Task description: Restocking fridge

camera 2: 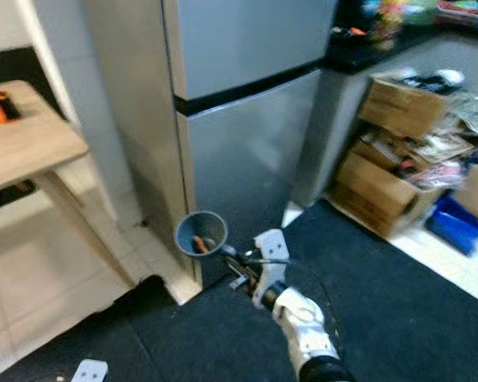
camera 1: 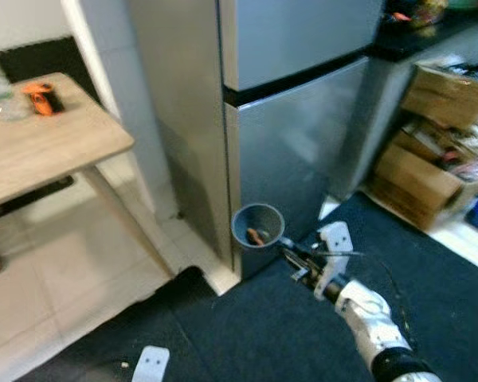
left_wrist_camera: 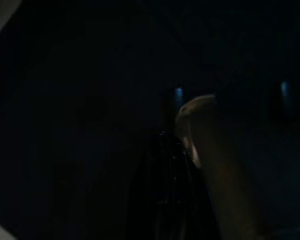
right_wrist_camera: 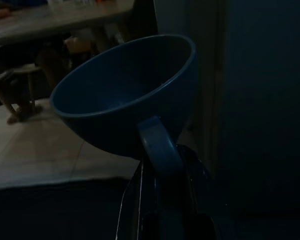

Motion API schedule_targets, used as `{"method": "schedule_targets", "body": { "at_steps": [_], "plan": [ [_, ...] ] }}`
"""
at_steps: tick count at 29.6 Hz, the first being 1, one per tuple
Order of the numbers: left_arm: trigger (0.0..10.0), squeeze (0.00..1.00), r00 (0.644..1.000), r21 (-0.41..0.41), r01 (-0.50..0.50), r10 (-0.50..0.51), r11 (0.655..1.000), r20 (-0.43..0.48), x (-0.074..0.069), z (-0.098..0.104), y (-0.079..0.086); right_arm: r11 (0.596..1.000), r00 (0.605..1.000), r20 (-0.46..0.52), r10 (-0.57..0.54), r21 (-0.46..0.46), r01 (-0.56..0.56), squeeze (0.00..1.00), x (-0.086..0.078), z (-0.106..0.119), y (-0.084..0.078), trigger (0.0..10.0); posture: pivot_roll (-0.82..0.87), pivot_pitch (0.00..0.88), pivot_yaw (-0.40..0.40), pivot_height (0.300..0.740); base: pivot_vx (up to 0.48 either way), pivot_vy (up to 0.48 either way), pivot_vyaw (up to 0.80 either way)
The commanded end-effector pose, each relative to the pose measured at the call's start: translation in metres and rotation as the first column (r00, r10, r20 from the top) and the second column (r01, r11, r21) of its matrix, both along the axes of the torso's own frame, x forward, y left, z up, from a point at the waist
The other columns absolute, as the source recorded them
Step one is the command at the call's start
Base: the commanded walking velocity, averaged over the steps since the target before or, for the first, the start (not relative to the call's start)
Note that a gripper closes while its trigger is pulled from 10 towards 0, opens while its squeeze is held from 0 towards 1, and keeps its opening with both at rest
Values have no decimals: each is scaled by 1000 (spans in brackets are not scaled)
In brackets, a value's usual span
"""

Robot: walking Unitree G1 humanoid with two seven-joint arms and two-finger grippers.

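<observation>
One blue cup (camera 1: 257, 226) in play, one handle (right_wrist_camera: 157, 146), one small orange item (camera 1: 256, 236) inside it. Right end effector (camera 1: 293, 256) was clamped on the handle, holding the cup in the air just in front of the lower door of the silver fridge (camera 1: 287, 119), near its left front corner. Cup was roughly upright, mouth tipped slightly toward the camera; handle pointed back at the wrist, to the right and nearer. It was matte blue, round and wide-mouthed, tapering to the base. One wooden table (camera 1: 40, 143) sat far left with one orange object (camera 1: 40, 98) on it. Three or so cardboard boxes (camera 1: 430, 143) were stacked on the right. Left wrist view was too dark; can't tell that end effector's state.
</observation>
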State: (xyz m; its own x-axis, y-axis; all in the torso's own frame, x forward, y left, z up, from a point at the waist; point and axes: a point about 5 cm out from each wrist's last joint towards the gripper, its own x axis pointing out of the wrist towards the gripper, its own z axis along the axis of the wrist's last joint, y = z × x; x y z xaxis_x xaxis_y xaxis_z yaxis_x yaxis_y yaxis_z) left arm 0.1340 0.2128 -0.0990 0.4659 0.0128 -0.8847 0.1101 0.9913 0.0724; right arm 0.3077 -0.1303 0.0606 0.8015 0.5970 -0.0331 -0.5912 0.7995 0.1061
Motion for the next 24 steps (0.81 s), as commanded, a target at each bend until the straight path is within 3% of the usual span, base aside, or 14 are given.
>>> {"method": "schedule_targets", "body": {
  "at_steps": [1,15,18,24],
  "plan": [
    [10000,0,998,-2,-4,4,1000,-59,-15,-5,0,1000,1000,2,21,9,-21,0,0,1,7,10000,-47,62,-14,740,0,0,800],
    [10000,0,998,-3,-15,15,1000,-54,-14,-5,0,1000,1000,-15,27,0,-27,0,-1,-3,11,10000,-45,64,-11,740,0,0,799],
    [10000,0,998,-6,-16,15,1000,-58,-14,-5,0,999,999,-29,-31,-41,30,0,1,-7,8,10000,-45,64,-11,740,0,0,0],
    [10000,0,998,-13,-1,0,1000,-60,-13,-5,-2,1000,1000,-28,4,-22,-5,0,-2,-8,10,10000,-41,65,-11,740,0,0,0]
  ]
}}
